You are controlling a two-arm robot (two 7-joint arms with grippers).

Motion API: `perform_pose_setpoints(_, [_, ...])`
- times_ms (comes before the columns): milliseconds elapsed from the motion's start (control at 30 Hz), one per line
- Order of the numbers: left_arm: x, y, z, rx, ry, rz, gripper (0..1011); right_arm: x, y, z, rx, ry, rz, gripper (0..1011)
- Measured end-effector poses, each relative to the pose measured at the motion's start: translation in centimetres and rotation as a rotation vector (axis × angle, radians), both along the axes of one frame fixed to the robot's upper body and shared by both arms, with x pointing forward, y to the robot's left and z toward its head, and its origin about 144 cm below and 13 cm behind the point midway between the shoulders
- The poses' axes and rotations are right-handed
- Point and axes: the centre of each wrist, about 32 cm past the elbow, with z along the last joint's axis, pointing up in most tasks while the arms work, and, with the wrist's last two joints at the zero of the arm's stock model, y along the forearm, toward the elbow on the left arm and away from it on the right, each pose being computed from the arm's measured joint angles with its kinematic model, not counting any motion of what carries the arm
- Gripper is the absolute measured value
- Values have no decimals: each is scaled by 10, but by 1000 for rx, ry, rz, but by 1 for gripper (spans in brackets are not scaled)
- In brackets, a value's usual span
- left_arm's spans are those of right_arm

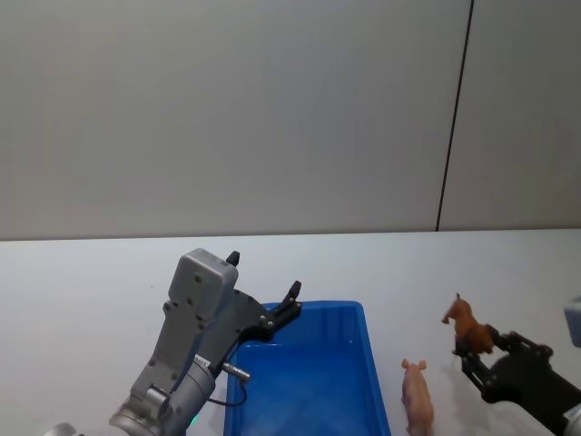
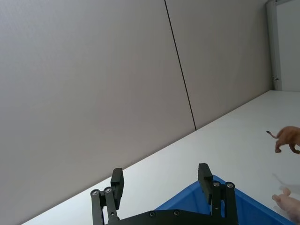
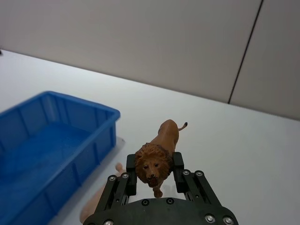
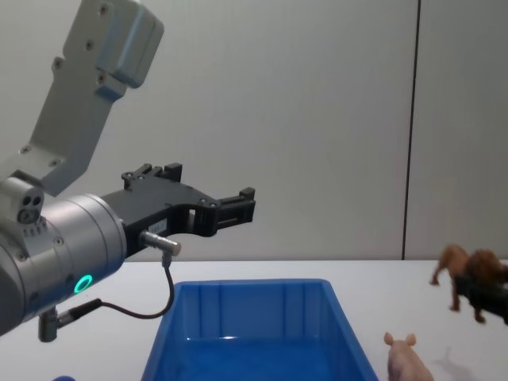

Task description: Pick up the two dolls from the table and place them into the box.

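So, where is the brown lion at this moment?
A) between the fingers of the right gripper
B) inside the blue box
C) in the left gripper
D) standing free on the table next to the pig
A: the lion is clamped between the fingers of the right gripper, while the left gripper is open with nothing in it and the box holds no doll.
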Motion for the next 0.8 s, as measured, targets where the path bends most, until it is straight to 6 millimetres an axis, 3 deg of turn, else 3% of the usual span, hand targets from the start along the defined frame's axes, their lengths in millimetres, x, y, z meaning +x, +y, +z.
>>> perform_pose_setpoints(400, [0,0,0,0,0,0,1001,13,22,25,40,-28,147,429])
perform_pose_setpoints(800, [0,0,0,0,0,0,1001,29,51,33,77,44,284,454])
